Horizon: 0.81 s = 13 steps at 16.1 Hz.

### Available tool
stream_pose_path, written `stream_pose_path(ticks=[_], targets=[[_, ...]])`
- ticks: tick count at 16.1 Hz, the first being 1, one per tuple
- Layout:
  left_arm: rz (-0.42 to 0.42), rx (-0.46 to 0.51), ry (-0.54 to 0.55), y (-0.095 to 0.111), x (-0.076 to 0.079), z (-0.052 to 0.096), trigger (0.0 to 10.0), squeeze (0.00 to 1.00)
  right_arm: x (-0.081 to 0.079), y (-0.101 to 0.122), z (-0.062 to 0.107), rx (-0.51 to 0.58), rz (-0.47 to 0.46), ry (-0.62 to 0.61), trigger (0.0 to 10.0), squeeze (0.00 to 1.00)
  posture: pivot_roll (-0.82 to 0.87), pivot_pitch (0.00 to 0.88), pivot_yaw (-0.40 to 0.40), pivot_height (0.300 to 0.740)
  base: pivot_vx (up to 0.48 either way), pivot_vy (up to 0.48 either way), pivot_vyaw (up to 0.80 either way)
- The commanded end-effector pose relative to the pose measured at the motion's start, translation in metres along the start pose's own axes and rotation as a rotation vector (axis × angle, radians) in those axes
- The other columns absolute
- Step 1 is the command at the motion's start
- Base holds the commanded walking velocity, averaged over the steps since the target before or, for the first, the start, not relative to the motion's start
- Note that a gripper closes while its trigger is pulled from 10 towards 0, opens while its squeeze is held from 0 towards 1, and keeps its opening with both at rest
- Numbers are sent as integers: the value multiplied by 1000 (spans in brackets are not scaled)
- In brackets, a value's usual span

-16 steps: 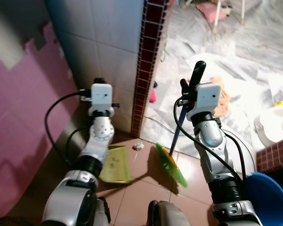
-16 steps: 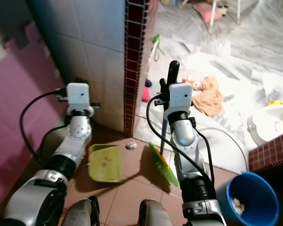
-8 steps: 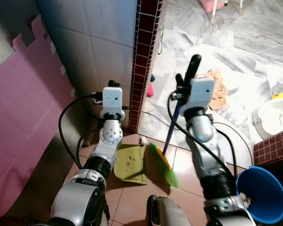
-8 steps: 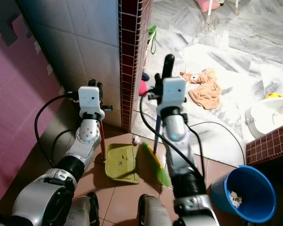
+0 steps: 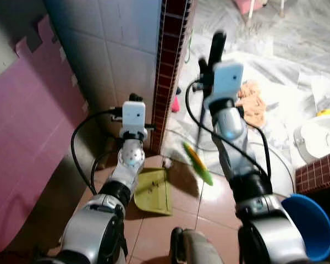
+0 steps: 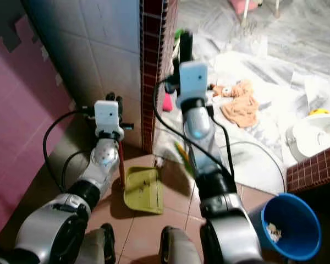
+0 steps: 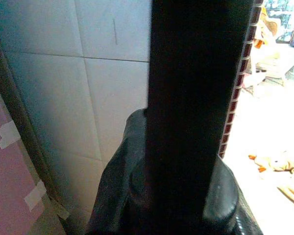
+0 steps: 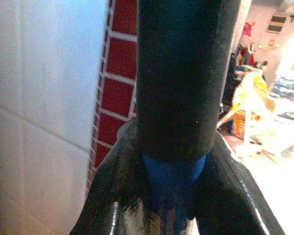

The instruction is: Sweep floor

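My right gripper (image 5: 212,50) is shut on the black grip (image 8: 179,73) of a blue-handled broom (image 5: 199,132), held high in front of the brick pillar. The green bristles (image 5: 198,164) are blurred and look lifted off the brown tiles. Lower down, my left gripper (image 5: 133,99) is shut on the upright handle (image 7: 196,98) of a yellow-green dustpan (image 5: 154,190). The pan lies flat on the tiles by the wall. A small crumpled paper (image 5: 166,163) lies at the pillar's foot, between pan and bristles.
A blue bucket (image 5: 314,221) with scraps stands at my right foot. A red-brick pillar (image 5: 170,66) and white tiled wall rise close ahead, with pink foam mats (image 5: 22,137) on the left. An orange cloth (image 5: 252,102), a white basin (image 5: 319,137) and a cable lie on the marble floor beyond.
My right gripper has risen and swung forward with the broom. The bristles have come up off the tiles and moved toward the pillar. The dustpan stays by the wall.
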<state>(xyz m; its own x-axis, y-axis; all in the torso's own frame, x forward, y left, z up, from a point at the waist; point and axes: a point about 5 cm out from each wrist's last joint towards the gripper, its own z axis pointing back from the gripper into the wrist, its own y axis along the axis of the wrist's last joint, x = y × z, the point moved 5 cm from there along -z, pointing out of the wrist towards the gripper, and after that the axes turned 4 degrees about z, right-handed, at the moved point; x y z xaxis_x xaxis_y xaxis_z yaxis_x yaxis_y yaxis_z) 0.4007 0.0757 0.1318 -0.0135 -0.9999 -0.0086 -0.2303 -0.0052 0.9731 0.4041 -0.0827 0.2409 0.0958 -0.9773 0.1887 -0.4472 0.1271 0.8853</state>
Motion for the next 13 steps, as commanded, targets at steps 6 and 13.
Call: stream_pose_path(ticks=[6,13], targets=[[-6,-70,-36,-15,9,6,10000,0,-47,-4,7,-5,-223,208,10000,0,-222,252,-87,740,0,0,0],[9,-92,-42,-14,12,2,10000,0,-4,-31,25,-91,-41,239,10000,0,-233,231,-85,740,0,0,0]])
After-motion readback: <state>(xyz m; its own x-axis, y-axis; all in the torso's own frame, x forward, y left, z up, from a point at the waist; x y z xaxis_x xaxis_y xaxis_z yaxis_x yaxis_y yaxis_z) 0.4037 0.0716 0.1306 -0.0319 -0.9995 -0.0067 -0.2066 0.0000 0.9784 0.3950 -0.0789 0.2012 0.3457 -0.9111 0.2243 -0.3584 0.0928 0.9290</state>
